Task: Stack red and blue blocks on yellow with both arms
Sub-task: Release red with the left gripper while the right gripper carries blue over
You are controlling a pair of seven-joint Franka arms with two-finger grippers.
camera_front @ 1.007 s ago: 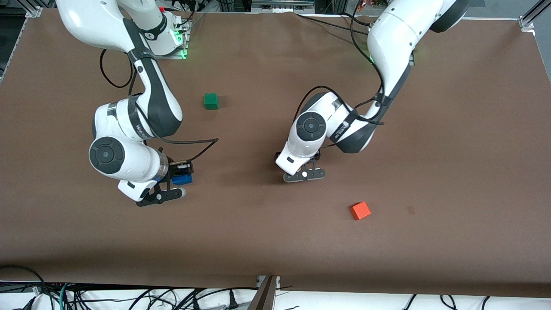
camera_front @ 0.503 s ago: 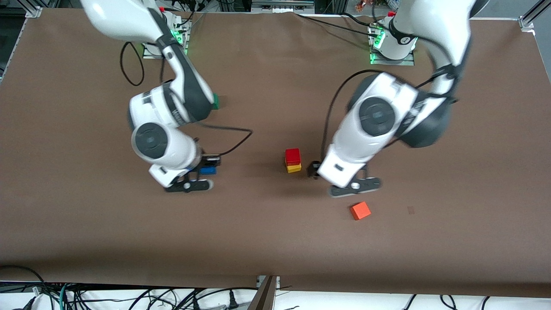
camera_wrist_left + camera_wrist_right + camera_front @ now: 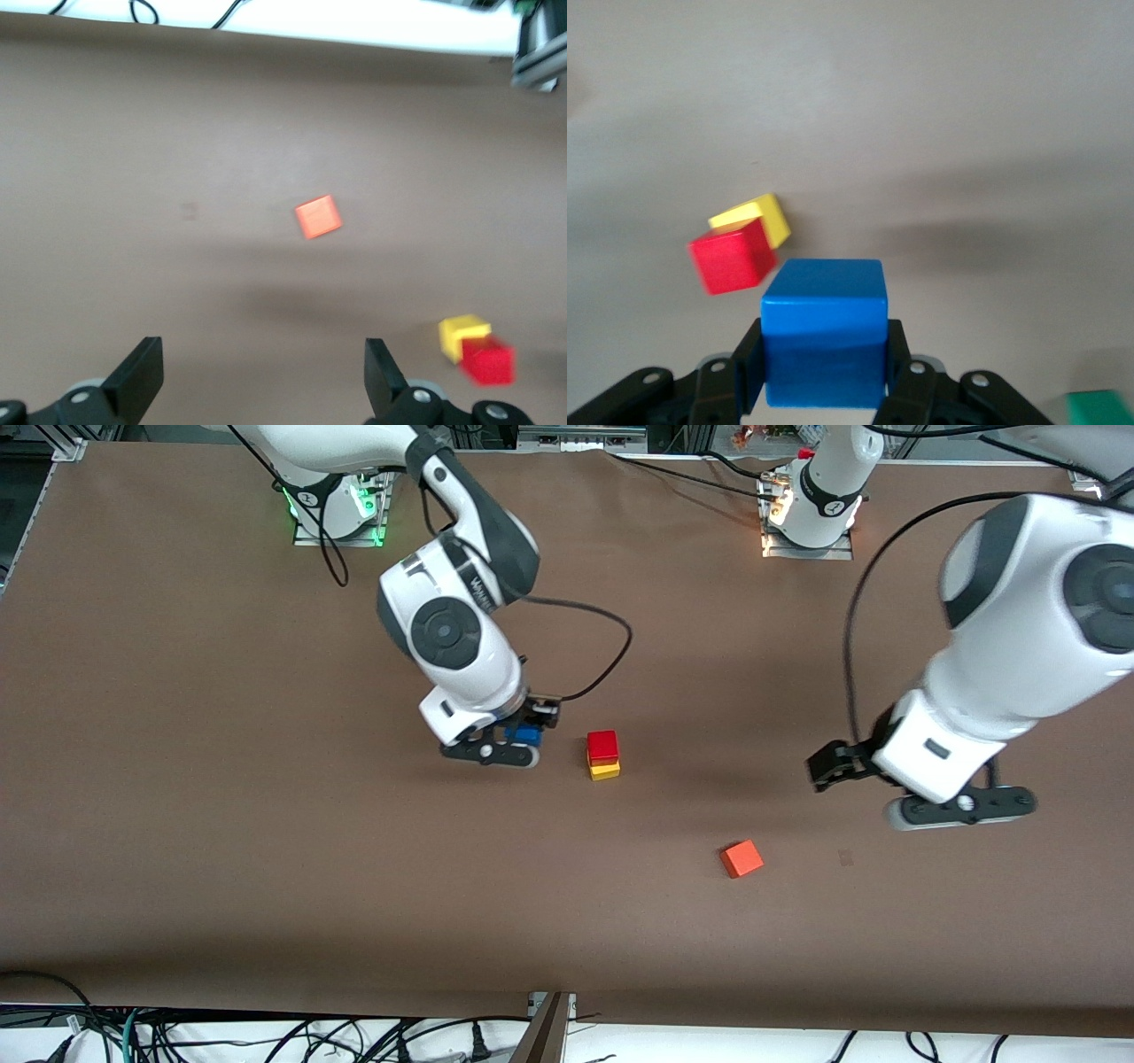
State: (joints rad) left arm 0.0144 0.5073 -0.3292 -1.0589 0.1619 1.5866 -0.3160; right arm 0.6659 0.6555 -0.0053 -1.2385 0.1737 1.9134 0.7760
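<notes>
Blue block (image 3: 824,332) was gripped by right gripper (image 3: 518,737) beside red block (image 3: 602,745), which was stacked on yellow (image 3: 605,771). Left gripper (image 3: 266,376) was held wide open, empty, over table (image 3: 177,824) w/ orange cube (image 3: 741,858) nearby

Blue block (image 3: 824,332), red block (image 3: 602,745), yellow (image 3: 605,771)

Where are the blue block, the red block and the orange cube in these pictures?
blue block (image 3: 824,332), right wrist view: its front face, clamped in the right gripper (image 3: 824,390).
red block (image 3: 602,745), front view: its top face, sitting on the yellow cube (image 3: 605,771).
orange cube (image 3: 741,859), front view: its top face, alone on the table.
</notes>
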